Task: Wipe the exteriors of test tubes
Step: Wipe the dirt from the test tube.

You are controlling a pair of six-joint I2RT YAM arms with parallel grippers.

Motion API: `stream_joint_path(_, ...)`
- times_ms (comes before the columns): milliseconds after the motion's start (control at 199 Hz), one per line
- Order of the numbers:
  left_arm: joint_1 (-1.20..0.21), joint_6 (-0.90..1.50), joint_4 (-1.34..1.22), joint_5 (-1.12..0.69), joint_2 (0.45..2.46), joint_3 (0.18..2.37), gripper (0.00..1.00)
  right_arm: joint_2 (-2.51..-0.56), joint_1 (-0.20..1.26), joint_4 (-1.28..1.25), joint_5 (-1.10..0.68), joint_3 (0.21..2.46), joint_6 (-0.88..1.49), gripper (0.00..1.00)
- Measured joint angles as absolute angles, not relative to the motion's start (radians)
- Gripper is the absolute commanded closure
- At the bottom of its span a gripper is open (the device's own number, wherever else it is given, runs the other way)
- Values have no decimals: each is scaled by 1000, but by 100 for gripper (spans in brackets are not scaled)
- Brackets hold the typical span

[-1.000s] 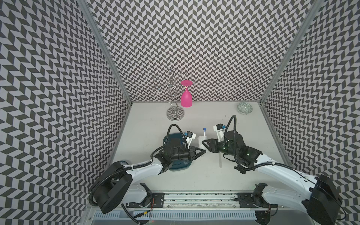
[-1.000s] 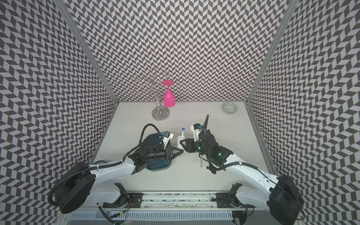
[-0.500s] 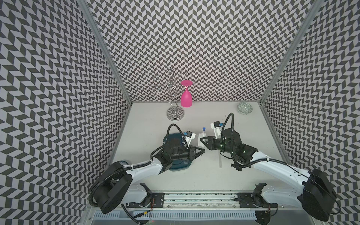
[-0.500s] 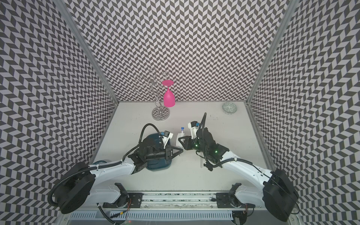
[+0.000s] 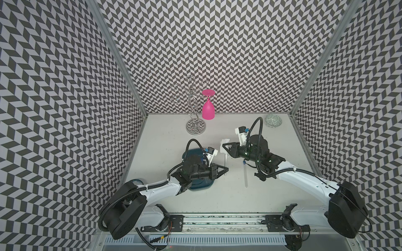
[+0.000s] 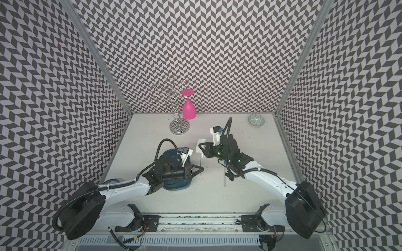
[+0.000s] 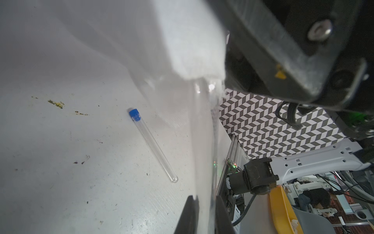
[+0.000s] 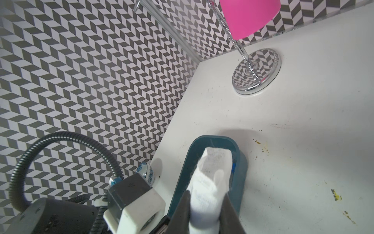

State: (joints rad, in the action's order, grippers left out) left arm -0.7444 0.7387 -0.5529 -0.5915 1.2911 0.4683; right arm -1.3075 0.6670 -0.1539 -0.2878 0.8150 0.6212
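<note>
My left gripper (image 5: 225,173) clamps one test tube (image 5: 225,162) at frame centre; my right gripper (image 5: 224,148) pinches a white tissue (image 8: 210,178) over its upper end. A second test tube (image 5: 246,177) lies loose right of it

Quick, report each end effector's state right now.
Left end effector: closed, holding a tube.
Right end effector: closed on the tissue, which covers that tube's other end.
</note>
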Motion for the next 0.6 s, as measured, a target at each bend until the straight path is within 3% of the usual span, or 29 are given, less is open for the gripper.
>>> stream_joint_path(337,-739,750,-551,-593,1291,458,86,-1216,780,-178,-281,618,696,79)
stream_joint_path(603,-738,754,-564,-595,1291,452,86,-1229,768,-204,-267,632,713,79)
